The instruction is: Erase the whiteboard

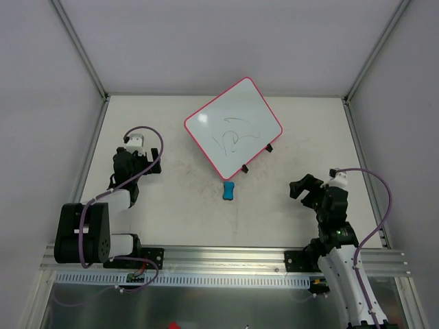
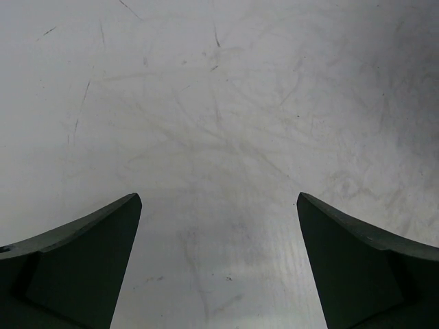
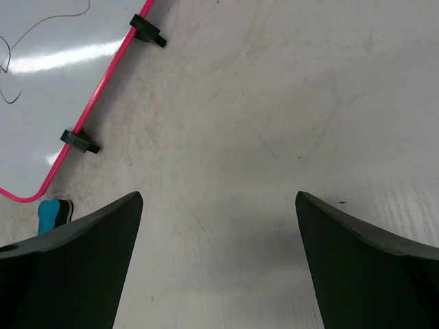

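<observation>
Right wrist view puts my right gripper [image 3: 219, 199] over bare table [image 3: 274, 103], jaws spread wide and holding nothing. The left gripper [image 2: 218, 199] is equally wide and empty, well off to its own side.

The marks are all there, so I judge the step in hand is fetching the blue eraser [image 1: 229, 191]. It lies between the arms, just beside the near corner of the whiteboard [image 1: 206, 123]; I cannot tell whether they touch. I would come in from the open table side, turn the wrist so the jaws straddle the eraser's width, and close low without nudging the pink rim.

Farther back, the whiteboard lies flat and skewed at mid-table, its two black clips [image 1: 269, 147] facing the right arm and dark scribbles [image 1: 232, 133] across its middle. Pinning a corner with the left gripper should stop it sliding under the strokes.
</observation>
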Controlling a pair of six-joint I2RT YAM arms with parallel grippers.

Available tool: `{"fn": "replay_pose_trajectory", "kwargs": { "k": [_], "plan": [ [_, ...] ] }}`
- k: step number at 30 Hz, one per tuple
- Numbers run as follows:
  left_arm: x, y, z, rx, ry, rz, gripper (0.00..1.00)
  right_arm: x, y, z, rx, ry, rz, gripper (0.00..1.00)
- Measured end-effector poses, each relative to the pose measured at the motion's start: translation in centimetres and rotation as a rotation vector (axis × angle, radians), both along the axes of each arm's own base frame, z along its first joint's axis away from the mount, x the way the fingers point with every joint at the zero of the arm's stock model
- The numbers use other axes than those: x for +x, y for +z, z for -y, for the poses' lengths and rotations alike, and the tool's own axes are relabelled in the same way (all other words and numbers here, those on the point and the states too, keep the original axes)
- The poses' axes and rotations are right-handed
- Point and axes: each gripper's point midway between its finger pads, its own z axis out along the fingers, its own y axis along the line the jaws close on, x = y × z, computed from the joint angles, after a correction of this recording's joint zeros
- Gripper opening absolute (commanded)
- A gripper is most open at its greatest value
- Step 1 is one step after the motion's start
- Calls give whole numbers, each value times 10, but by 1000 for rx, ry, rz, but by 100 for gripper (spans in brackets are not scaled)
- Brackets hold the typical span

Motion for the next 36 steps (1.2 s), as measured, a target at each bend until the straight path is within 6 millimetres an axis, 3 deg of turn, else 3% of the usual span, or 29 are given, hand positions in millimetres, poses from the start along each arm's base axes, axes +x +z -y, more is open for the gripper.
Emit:
{"fn": "replay_pose_trajectory", "kwargs": {
  "k": [5,11,16,20,25,28,32,36],
  "plan": [
    [-2,27,9,-2,-58,33,99,0,0,0,1,2,0,99],
    [-27,87,57,-32,-345,225,99,0,0,0,1,2,0,99],
    [-42,106,61,-183,-285,268,99,0,0,-1,1,3,0,99],
    [-45,98,65,-320,-243,248,99,0,0,-1,2,6,0,99],
    [-42,57,80,-498,-241,83,99,0,0,-2,5,12,1,99],
    [-35,44,95,-592,-284,-19,99,0,1,-3,7,17,1,99],
    [-20,42,112,-706,-348,-78,99,-1,1,-5,10,25,3,99],
    [-19,48,125,-761,-370,-75,99,0,2,-5,12,29,5,99]
  ]
}}
